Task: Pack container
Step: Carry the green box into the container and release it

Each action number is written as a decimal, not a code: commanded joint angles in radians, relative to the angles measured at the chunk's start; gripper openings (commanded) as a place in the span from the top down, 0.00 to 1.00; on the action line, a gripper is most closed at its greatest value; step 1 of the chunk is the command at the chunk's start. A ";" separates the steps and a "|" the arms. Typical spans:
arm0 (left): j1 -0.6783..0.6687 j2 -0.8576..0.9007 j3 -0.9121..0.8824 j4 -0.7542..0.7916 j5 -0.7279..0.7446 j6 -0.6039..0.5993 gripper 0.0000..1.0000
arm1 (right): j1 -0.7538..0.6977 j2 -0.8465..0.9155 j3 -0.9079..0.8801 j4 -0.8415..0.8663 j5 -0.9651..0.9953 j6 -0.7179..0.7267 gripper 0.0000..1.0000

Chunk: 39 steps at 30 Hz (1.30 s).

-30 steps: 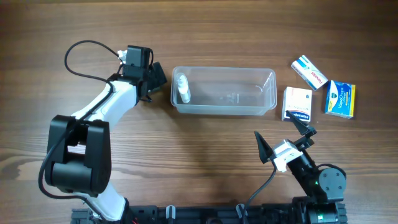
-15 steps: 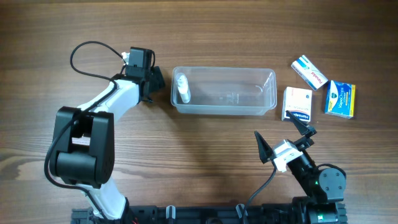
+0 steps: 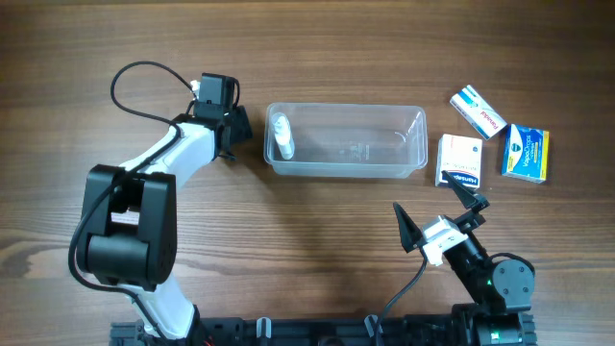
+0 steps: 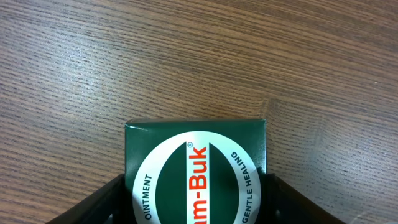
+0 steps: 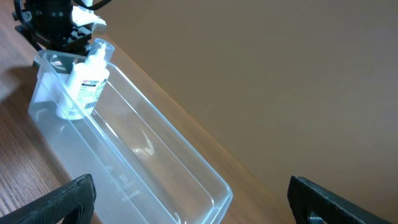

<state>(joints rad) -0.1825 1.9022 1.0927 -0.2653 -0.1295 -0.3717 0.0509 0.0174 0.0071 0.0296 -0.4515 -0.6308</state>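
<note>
Box gripped: the left claw [image 3: 233, 130] clamps a green ointment box [image 4: 196, 168] just left of the container [image 3: 346, 171].
The container sits mid-table [image 3: 307, 58], with a white bottle [image 3: 282, 136] at its left end; the right claw [image 3: 440, 207] gapes wide, near right.

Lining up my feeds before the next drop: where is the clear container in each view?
Overhead: container upper centre, lying left to right.
Left wrist: not in it; only a green box shows.
Right wrist: container lower left, running diagonally.
Shared landmark: white bottle at one end.

Left gripper [image 3: 233, 127] tight on green box [image 4: 196, 143]; right gripper [image 3: 437, 216] jaws wide apart.
</note>
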 commanded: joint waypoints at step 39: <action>-0.494 -0.540 0.014 -0.170 -0.111 -0.008 0.47 | 0.003 -0.003 -0.002 0.004 -0.001 -0.006 0.00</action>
<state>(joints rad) -0.6121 1.3174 1.0931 -0.4370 -0.1684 -0.3584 0.0509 0.0174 0.0071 0.0296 -0.4515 -0.6308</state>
